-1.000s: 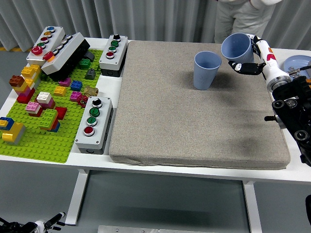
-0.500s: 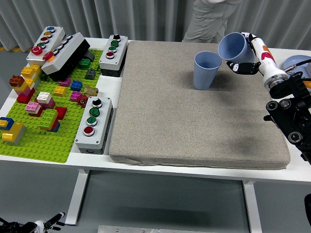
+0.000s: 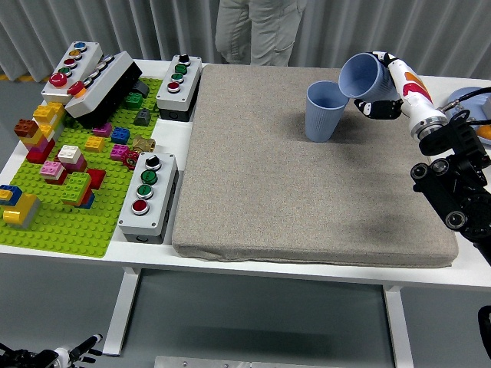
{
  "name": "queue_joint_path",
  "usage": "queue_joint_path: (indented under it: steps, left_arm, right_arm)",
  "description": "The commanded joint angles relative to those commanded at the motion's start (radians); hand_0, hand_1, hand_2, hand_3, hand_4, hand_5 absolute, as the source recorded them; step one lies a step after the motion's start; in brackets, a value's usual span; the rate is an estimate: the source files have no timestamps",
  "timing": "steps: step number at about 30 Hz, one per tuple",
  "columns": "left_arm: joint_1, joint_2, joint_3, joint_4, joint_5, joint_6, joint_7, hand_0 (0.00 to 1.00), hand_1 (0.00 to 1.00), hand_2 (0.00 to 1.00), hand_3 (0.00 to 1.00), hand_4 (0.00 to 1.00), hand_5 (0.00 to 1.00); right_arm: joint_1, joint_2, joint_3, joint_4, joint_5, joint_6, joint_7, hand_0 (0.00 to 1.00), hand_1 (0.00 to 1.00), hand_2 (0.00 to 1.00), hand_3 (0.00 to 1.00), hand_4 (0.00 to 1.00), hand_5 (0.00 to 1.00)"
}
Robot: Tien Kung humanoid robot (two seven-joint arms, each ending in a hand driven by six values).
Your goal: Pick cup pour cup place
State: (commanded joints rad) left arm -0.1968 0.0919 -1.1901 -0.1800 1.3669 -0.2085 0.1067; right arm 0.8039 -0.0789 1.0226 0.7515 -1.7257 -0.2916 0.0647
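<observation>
Looking over the white table (image 3: 192, 134), we see a coarse grey square mat (image 3: 307, 176), where our right hand (image 3: 383, 96) grips a ribbed blue tapered cup (image 3: 360, 75) tilted mouth-left, just above a matching upright cup (image 3: 325, 111) standing at the mat's far right.

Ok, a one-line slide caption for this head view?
Right hand tilts a blue cup over a second upright blue cup on the grey mat.

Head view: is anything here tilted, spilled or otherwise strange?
Only the black button box at the far left: it lies askew, propped on the grey box and the green baseplate. The held cup tilts for pouring; no spill shows.
</observation>
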Motion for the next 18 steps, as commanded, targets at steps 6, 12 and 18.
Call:
queue_joint_path:
  steps: [6, 12, 18]
  left_arm:
    - [0.002, 0.000, -0.001, 0.000, 0.001, 0.000, 0.001, 0.836, 0.850, 0.898, 0.790, 0.599, 0.998]
    - [0.005, 0.001, -0.001, 0.000, 0.003, 0.000, 0.001, 0.837, 0.850, 0.899, 0.790, 0.599, 0.998]
    - [0.002, 0.001, -0.002, 0.000, 0.005, 0.000, 0.001, 0.837, 0.850, 0.899, 0.790, 0.600, 0.998]
  right_arm:
    - [0.000, 0.000, -0.001, 0.000, -0.006, -0.004, -0.001, 0.790, 0.662, 0.549, 0.598, 0.676, 0.031]
    - [0.000, 0.001, -0.008, -0.007, -0.019, -0.012, 0.002, 0.792, 0.662, 0.547, 0.596, 0.675, 0.033]
    - [0.010, -0.003, -0.024, -0.019, -0.077, -0.028, -0.001, 0.792, 0.662, 0.547, 0.593, 0.675, 0.032]
